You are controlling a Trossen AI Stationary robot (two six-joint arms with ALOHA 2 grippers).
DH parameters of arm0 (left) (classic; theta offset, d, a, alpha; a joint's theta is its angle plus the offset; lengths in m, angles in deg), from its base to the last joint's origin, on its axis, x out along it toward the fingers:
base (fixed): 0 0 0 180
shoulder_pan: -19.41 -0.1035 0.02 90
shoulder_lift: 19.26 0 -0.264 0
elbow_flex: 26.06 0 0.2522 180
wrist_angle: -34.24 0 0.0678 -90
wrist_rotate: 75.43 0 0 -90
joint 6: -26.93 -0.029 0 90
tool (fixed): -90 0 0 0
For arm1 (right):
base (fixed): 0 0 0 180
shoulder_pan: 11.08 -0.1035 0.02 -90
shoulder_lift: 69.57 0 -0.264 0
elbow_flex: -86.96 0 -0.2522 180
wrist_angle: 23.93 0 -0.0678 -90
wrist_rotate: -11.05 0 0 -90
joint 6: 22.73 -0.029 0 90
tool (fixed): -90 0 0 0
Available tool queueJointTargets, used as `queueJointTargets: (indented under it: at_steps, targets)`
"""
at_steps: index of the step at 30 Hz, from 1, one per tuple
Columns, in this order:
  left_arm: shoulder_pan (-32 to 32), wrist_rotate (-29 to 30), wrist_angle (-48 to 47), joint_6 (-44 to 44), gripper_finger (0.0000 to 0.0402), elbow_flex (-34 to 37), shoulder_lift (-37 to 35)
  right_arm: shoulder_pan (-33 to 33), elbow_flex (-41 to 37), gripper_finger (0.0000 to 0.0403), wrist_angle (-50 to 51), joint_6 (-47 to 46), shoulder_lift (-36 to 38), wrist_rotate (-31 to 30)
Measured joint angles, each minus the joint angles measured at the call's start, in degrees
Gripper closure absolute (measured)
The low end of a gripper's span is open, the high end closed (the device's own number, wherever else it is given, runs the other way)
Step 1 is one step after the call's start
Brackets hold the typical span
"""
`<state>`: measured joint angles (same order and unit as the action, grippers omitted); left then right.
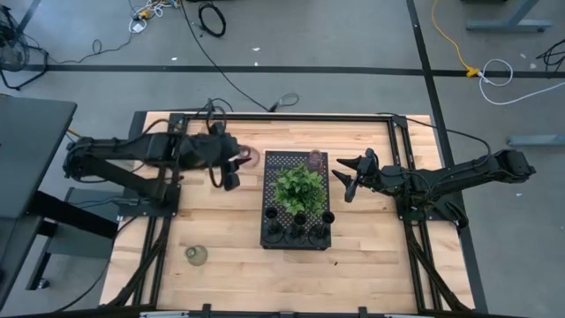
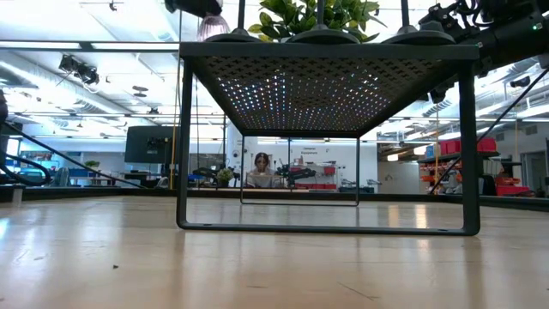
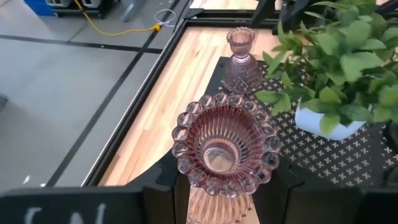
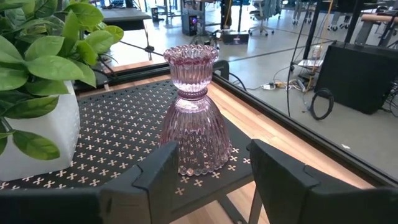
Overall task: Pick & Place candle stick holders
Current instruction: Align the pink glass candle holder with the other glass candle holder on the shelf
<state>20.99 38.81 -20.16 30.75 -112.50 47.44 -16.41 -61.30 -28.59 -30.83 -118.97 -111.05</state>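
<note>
My two arms are dark, jointed and trailing black cables, each ending in matte black, blocky, angular two-finger claws.

A perforated tray (image 1: 267, 205) stands at the centre of the table (image 1: 371, 252), with a plant (image 1: 299, 185) at its middle. One holder (image 1: 316, 160) stands on the tray at one o'clock from the plant, and a row of holders (image 1: 299, 218) stands at six o'clock from it. The left gripper (image 1: 233, 168) sits at ten o'clock from the plant, just off the tray, with a holder (image 3: 222, 149) between its fingers. The right gripper (image 1: 346, 180) sits at three o'clock, beside the tray's edge, and a lone holder (image 1: 196, 255) stands on the table at eight o'clock, well apart.
</note>
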Motion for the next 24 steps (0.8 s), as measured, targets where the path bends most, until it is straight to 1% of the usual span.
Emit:
queueJointTargets:
  at_steps: [6,9,11,13,15,18,21,24]
  targets:
    - [-5.3,-8.0,3.0,-3.0,0.0273,0.0,1.0,0.0,0.0,0.0202,0.0,0.1,0.0,0.0]
    - [-7.0,-10.3,5.7,-4.0,0.0273,-0.1,2.5,0.0,0.0,0.0202,0.0,0.3,0.0,0.0]
    - [-7.9,-11.1,4.4,-4.5,0.0273,0.0,3.7,0.0,0.0,0.0202,0.0,0.4,0.0,0.0]
    - [-8.8,-13.4,5.8,-4.8,0.0273,0.0,4.8,0.0,0.0,0.0202,-0.1,0.5,0.0,0.0]
    - [-9.5,-14.2,5.9,-5.6,0.0273,0.0,6.0,0.0,0.0,0.0202,-0.4,0.5,0.0,0.0]
    - [-10.6,-17.0,9.2,-7.1,0.0273,0.0,8.2,0.0,0.0,0.0202,-0.5,0.9,0.0,-0.3]
    - [-11.9,-21.0,12.2,-8.2,0.0273,0.0,10.2,0.0,0.0,0.0202,-0.5,0.9,0.0,-0.2]
    - [-13.3,-22.6,12.1,-8.7,0.0273,0.0,12.1,0.0,0.1,0.0202,-0.7,0.9,0.0,0.1]
